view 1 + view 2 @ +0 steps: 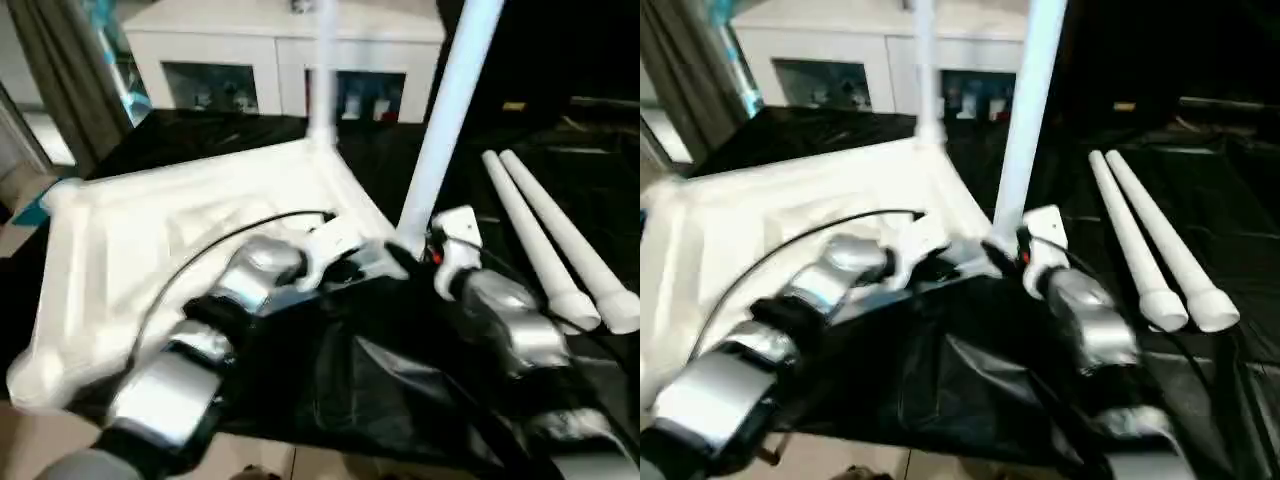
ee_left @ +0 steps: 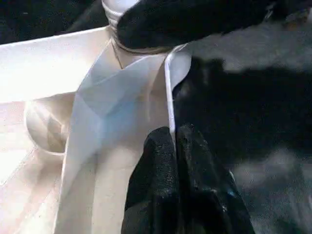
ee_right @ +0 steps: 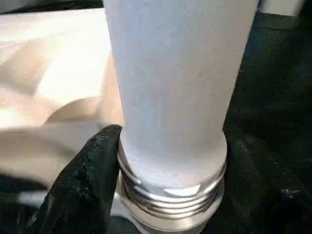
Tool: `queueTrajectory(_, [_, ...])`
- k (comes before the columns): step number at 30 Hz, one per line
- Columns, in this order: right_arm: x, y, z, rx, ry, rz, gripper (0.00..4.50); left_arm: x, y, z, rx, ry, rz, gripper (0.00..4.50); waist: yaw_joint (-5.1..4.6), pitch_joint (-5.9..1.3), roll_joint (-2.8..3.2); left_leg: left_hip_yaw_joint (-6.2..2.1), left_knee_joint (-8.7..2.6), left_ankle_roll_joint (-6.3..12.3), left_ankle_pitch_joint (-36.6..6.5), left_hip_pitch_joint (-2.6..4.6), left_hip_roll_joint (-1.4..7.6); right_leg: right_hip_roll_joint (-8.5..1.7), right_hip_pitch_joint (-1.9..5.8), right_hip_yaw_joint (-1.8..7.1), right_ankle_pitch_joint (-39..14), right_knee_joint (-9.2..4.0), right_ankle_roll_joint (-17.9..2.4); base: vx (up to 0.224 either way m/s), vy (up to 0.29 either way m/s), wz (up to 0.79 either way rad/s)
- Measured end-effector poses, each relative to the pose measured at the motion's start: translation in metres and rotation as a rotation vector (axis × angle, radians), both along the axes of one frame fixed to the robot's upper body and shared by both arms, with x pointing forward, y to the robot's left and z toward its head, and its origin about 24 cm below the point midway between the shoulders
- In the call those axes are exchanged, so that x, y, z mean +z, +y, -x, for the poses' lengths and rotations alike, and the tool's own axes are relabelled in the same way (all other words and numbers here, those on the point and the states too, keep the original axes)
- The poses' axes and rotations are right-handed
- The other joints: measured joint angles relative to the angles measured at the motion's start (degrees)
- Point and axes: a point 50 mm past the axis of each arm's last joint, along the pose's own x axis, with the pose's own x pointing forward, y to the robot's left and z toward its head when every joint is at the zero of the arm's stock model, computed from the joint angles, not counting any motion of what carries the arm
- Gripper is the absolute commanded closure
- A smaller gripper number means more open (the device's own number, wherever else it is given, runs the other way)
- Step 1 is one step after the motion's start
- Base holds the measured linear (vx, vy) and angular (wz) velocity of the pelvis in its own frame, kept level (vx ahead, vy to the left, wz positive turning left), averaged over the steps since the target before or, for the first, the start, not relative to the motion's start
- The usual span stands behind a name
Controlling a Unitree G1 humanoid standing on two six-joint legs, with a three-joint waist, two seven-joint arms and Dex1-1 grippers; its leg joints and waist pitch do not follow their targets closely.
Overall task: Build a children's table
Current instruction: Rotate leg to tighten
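Note:
The children's table top (image 1: 150, 230) lies upside down on the black cloth, ribbed underside up. One leg (image 1: 322, 80) stands in the far corner socket. A second leg (image 1: 445, 120) stands tilted in the near right corner socket, its threaded base (image 3: 170, 195) just above the socket. My right gripper (image 3: 170, 146) is shut on this leg low down, one black finger (image 3: 83, 185) on each side. My left gripper (image 2: 173, 134) is shut on the top's thin rim (image 2: 169, 87) next to that corner. Two loose legs (image 1: 545, 240) lie side by side on the right.
A black cloth (image 1: 380, 370) covers the work surface, and its front edge runs just below my forearms. A white cabinet with glass doors (image 1: 250, 50) stands behind. A grey curtain (image 1: 60, 60) hangs at the far left.

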Motion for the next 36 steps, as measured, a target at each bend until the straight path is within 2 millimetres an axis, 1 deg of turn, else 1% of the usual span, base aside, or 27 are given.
queueTrajectory(2, [0.000, 0.004, -0.002, -0.036, 0.003, -0.001, 1.76, 0.000, -0.002, 0.000, 0.018, -0.004, -0.002, 4.50, -0.14, 0.00, 0.00, -0.03, -0.04, 0.00, 0.00, 0.03, 0.00, 0.00, 0.04, -0.04, -0.01, -0.03, 0.02, 0.000, 0.000, 0.00])
queueTrajectory(4, [0.000, 0.012, -0.004, -0.042, -0.014, -0.008, 1.76, -0.001, -0.006, 0.000, 0.019, -0.006, 0.001, 4.50, -0.28, -0.01, -0.01, -0.04, -0.06, 0.00, 0.00, 0.04, 0.00, 0.00, 0.04, -0.06, -0.01, -0.03, 0.02, 0.000, 0.000, 0.00])
queueTrajectory(5, [-0.001, 0.014, -0.004, -0.041, -0.022, -0.009, 1.41, -0.001, -0.006, 0.000, 0.019, -0.009, 0.001, 4.50, -0.31, 0.00, 0.00, -0.05, -0.07, 0.00, 0.00, 0.02, 0.00, 0.00, 0.03, -0.07, -0.01, -0.05, 0.02, 0.000, 0.000, 0.00])
queueTrajectory(7, [-0.002, 0.014, -0.004, -0.034, -0.033, -0.009, 1.06, -0.001, -0.006, 0.000, 0.016, -0.010, 0.001, 4.50, -0.31, 0.00, 0.00, -0.05, -0.08, 0.00, 0.00, 0.02, 0.00, 0.00, 0.03, -0.07, -0.01, -0.06, 0.02, 0.000, 0.000, 0.00])
queueTrajectory(10, [-0.002, 0.011, -0.002, 0.005, -0.038, -0.028, 0.96, 0.000, -0.003, 0.000, -0.012, -0.012, 0.002, 4.50, -0.30, 0.01, 0.01, -0.05, -0.12, 0.00, 0.00, -0.02, -0.01, 0.00, 0.00, -0.07, 0.00, -0.06, 0.01, 0.000, 0.000, 0.00])
queueTrajectory(11, [-0.002, 0.008, -0.002, 0.023, -0.037, -0.026, 0.85, 0.001, 0.000, 0.000, -0.026, -0.012, 0.001, 4.50, -0.25, 0.01, 0.02, -0.05, -0.16, 0.00, 0.00, -0.03, -0.01, 0.00, -0.01, -0.07, 0.02, -0.05, -0.01, 0.000, 0.000, 0.00])
queueTrajectory(15, [-0.002, -0.006, 0.007, 0.141, -0.047, 0.007, 0.85, 0.003, 0.010, 0.000, -0.077, -0.019, -0.012, 4.50, 0.12, 0.02, 0.04, -0.04, -0.23, 0.00, 0.00, -0.11, 0.00, 0.00, -0.01, -0.07, 0.25, 0.00, -0.31, 0.000, 0.000, 0.00])
queueTrajectory(18, [0.004, -0.014, 0.013, 0.240, -0.064, 0.031, 0.85, 0.005, 0.018, 0.000, -0.117, -0.020, -0.015, 4.50, 0.21, 0.02, 0.04, -0.03, -0.27, -0.01, -0.01, -0.19, 0.01, 0.00, -0.07, -0.07, 0.21, -0.01, -0.24, 0.000, 0.000, 0.00])
queueTrajectory(21, [0.014, -0.023, 0.019, 0.355, -0.081, 0.062, 0.85, 0.006, 0.027, 0.003, -0.180, -0.019, -0.014, 4.50, 0.63, 0.02, 0.04, -0.01, -0.30, 0.04, -0.03, -0.28, 0.01, 0.00, -0.15, -0.08, 0.16, -0.04, -0.19, 0.000, 0.000, 0.00])
queueTrajectory(23, [0.018, -0.032, 0.028, 0.472, -0.058, 0.083, 0.85, 0.006, 0.036, 0.008, -0.259, -0.002, -0.013, 4.50, 1.23, 0.02, 0.04, 0.00, -0.32, 0.06, -0.05, -0.28, 0.02, 0.00, -0.15, -0.09, 0.11, -0.04, -0.12, 0.000, 0.000, 0.00])
queueTrajectory(29, [0.018, -0.029, 0.037, 0.617, -0.015, 0.054, 0.85, 0.005, 0.049, 0.017, -0.358, 0.047, -0.005, 4.50, 1.61, 0.03, 0.06, 0.02, -0.27, 0.01, -0.03, -0.25, 0.08, 0.01, -0.15, -0.06, 0.11, 0.04, -0.12, 0.000, 0.000, 0.00])
queueTrajectory(33, [0.020, -0.029, 0.040, 0.661, -0.005, 0.067, 0.85, 0.005, 0.050, 0.019, -0.382, 0.058, -0.005, 4.50, 1.72, 0.03, 0.05, 0.07, -0.25, 0.01, -0.03, -0.26, 0.04, 0.00, -0.13, 0.04, 0.11, 0.04, -0.12, 0.000, 0.000, 0.00])
queueTrajectory(35, [0.021, -0.029, 0.040, 0.671, -0.006, 0.069, 1.10, 0.005, 0.051, 0.019, -0.389, 0.060, -0.004, 4.50, 1.75, 0.03, 0.05, 0.07, -0.25, 0.01, -0.03, -0.26, 0.04, -0.01, -0.13, 0.04, 0.11, 0.04, -0.12, 0.000, 0.000, 0.00])
queueTrajectory(36, [0.021, -0.029, 0.040, 0.677, -0.005, 0.068, 1.10, 0.005, 0.051, 0.019, -0.390, 0.061, -0.003, 4.50, 1.78, 0.03, 0.05, 0.07, -0.26, 0.01, -0.03, -0.26, 0.04, -0.01, -0.13, 0.03, 0.11, 0.03, -0.11, 0.000, 0.000, 0.00])
